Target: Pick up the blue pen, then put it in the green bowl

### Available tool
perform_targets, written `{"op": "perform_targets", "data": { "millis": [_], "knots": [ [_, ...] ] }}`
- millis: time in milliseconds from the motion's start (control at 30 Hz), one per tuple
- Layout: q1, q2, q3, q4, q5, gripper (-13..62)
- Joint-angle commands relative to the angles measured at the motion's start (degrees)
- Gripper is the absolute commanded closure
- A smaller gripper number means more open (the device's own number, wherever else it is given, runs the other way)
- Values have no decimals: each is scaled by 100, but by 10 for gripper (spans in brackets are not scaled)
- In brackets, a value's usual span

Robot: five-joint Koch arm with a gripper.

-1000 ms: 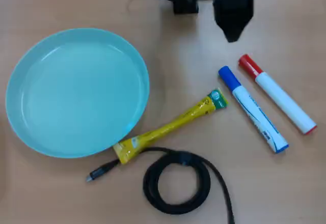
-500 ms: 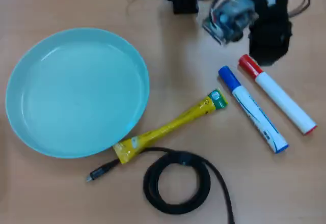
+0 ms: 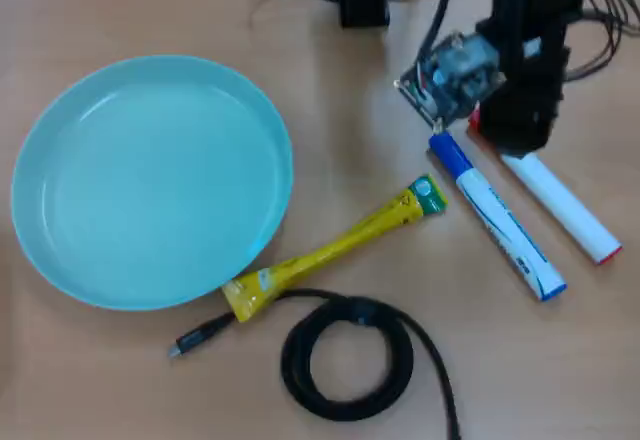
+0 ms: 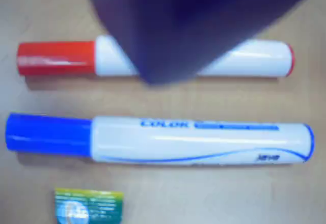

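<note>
marker with a thick white barrel, blue cap and blue print, the blue pen (image 3: 497, 216), lies flat on the wooden table (image 3: 120, 380) at the right of my overhead view, cap toward the far side, slanting down to the near right. just beside it on the right lies the similar white marker with a red cap (image 3: 562, 208), roughly parallel and apart from it; its far end is hidden under my arm. in the wrist view the blue pen (image 4: 158, 140) runs across the middle, the red-capped marker (image 4: 61, 57) above it, with bare table between. my gripper (image 3: 490, 120) hangs over the far ends of both markers; only a dark blurred shape shows at the top of the wrist view, so i cannot tell how the jaws stand. the green bowl (image 3: 40, 250), a wide shallow pale turquoise plastic dish, sits well apart at the left. a yellow sachet tube (image 3: 335, 248) lies between bowl and pen, touching the bowl's near rim. a coiled black cable (image 3: 345, 355) sits near me.
</note>
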Motion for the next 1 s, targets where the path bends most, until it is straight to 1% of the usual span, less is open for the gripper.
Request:
{"op": "perform_targets", "data": {
  "millis": [0, 133, 267, 333, 433, 533, 633, 733, 967],
  "knots": [
    [88, -70, -756, -334, 325, 538],
    [97, -457, -958, -413, 940, 506],
    [97, -589, -1011, -360, 1046, 465],
    [88, -598, -984, -360, 1072, 429],
    [35, -738, -1011, -396, 1204, 355],
    [-26, -914, -1020, -387, 1758, 277],
    [-35, -923, -958, -352, 2180, 229],
    [-35, -949, -949, -343, 2268, 212],
    [-123, -1187, -958, -360, 2892, 211]
  ]
}}
